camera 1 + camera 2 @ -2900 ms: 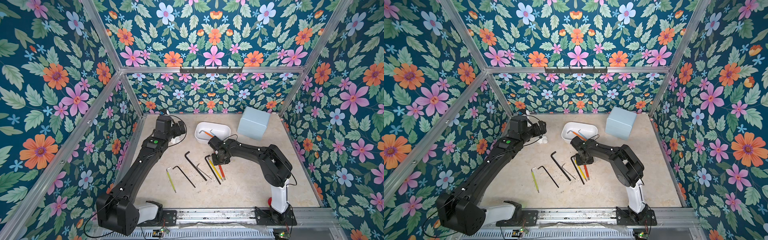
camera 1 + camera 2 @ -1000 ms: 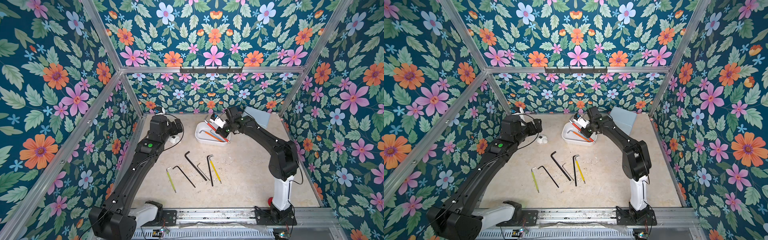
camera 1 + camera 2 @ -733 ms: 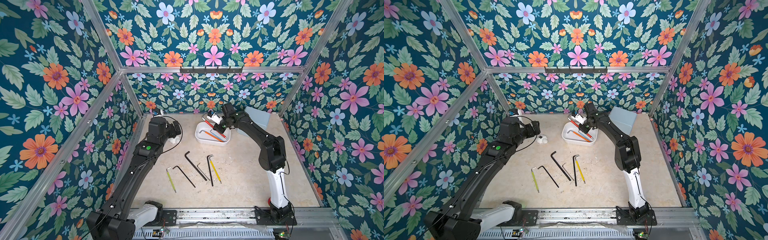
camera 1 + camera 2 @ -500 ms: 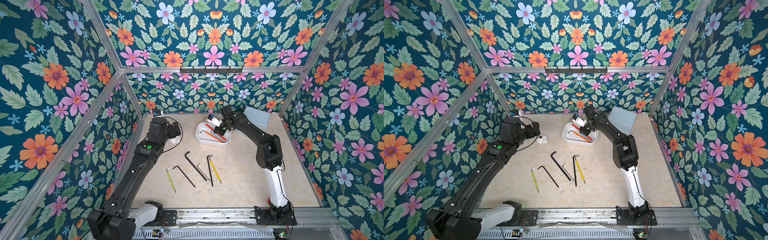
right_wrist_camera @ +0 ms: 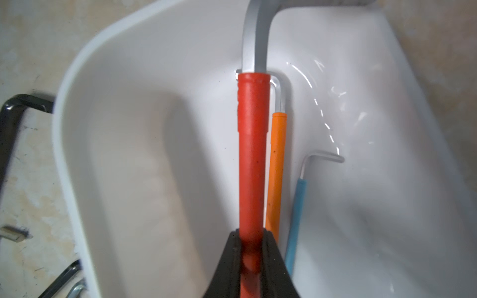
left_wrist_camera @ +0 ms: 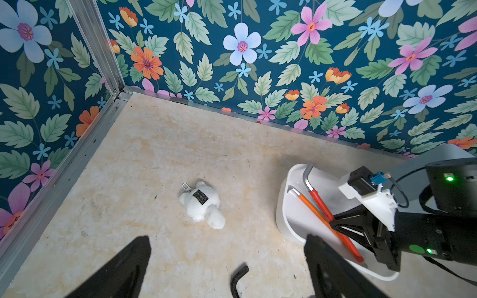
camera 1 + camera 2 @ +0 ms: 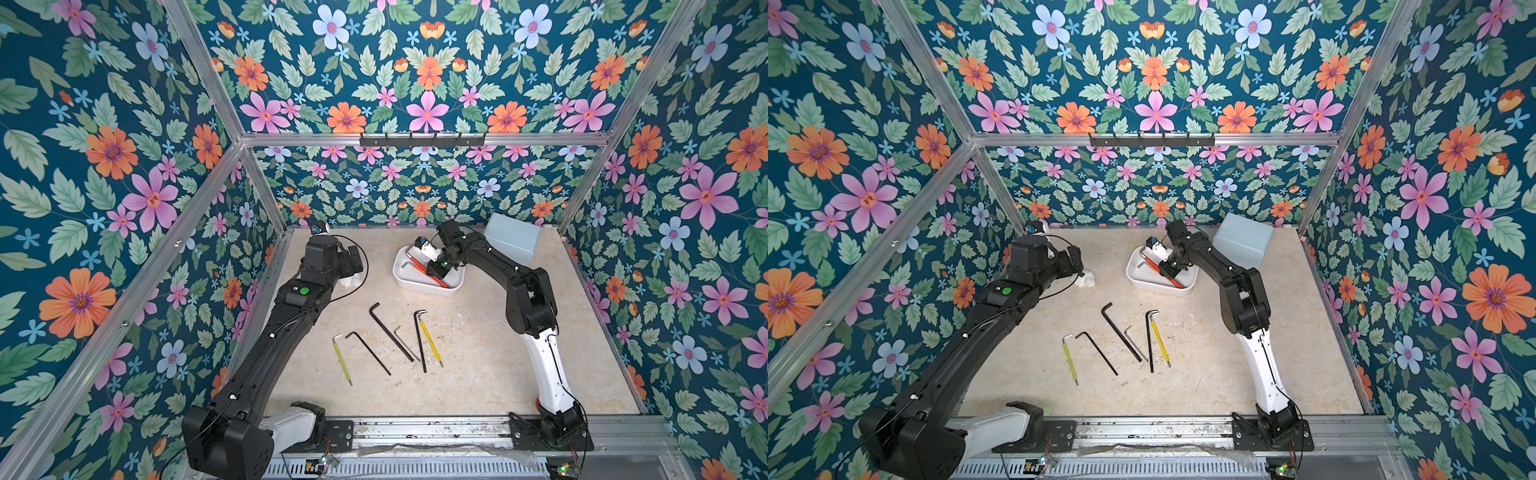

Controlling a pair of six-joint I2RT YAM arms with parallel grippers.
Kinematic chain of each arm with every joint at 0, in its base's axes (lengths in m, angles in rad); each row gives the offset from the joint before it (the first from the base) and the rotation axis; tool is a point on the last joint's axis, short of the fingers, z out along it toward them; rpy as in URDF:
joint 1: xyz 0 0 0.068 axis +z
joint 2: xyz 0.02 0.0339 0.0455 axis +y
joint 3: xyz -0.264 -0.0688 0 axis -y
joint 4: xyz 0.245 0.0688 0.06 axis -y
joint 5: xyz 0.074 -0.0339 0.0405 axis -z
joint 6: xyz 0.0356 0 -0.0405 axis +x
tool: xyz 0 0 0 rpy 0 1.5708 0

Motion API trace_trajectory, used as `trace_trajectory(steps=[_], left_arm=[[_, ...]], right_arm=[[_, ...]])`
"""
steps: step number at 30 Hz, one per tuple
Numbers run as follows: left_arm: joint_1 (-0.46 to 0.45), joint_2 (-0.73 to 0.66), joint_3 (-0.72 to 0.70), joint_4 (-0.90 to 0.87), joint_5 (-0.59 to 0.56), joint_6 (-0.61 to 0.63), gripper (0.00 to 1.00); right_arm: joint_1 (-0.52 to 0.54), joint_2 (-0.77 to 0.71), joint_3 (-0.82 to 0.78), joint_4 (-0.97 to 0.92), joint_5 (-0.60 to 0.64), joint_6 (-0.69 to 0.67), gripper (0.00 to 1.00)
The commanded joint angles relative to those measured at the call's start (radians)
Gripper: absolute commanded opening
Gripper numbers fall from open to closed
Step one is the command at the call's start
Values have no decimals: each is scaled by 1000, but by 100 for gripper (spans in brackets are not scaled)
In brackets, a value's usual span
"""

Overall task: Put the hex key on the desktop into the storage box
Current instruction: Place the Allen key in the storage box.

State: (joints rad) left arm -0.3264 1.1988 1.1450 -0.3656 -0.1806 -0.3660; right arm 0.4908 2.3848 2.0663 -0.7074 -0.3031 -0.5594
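Since the earlier frames, the right gripper (image 5: 251, 247) has carried the red-sleeved hex key (image 5: 251, 154) off the table (image 7: 478, 353) to the white storage box (image 7: 401, 276), fingers (image 5: 233, 258) clamped on it, beside the orange hex key (image 5: 277, 167) and blue hex key (image 5: 296, 211) inside. Release remains. Six keys remain on the table, including a long black hex key (image 7: 390, 330). The left gripper (image 6: 227, 268) hovers wide, empty.

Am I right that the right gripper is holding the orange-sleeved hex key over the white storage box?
Not quite: the right gripper is shut on the red-sleeved hex key, as the right wrist view shows. The orange-sleeved hex key already lies in the storage box beside it.
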Motion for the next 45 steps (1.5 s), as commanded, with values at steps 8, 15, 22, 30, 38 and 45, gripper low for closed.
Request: trace_trajectory(steps=[8, 15, 22, 30, 38, 45], left_arm=[[3, 39, 30, 31, -13, 32, 99], [8, 46, 54, 21, -35, 61, 99], [17, 63, 59, 29, -20, 65, 99], [16, 75, 88, 43, -5, 49, 99], [17, 34, 34, 58, 6, 23, 100], [16, -9, -15, 58, 26, -17, 99]], right_arm=[[2, 61, 38, -4, -16, 81, 0], [2, 95, 64, -8, 22, 132, 11], [3, 94, 138, -10, 42, 194, 38], [0, -4, 211, 8, 111, 298, 40], [38, -196, 155, -7, 162, 430, 40], [112, -421, -114, -103, 256, 577, 44]])
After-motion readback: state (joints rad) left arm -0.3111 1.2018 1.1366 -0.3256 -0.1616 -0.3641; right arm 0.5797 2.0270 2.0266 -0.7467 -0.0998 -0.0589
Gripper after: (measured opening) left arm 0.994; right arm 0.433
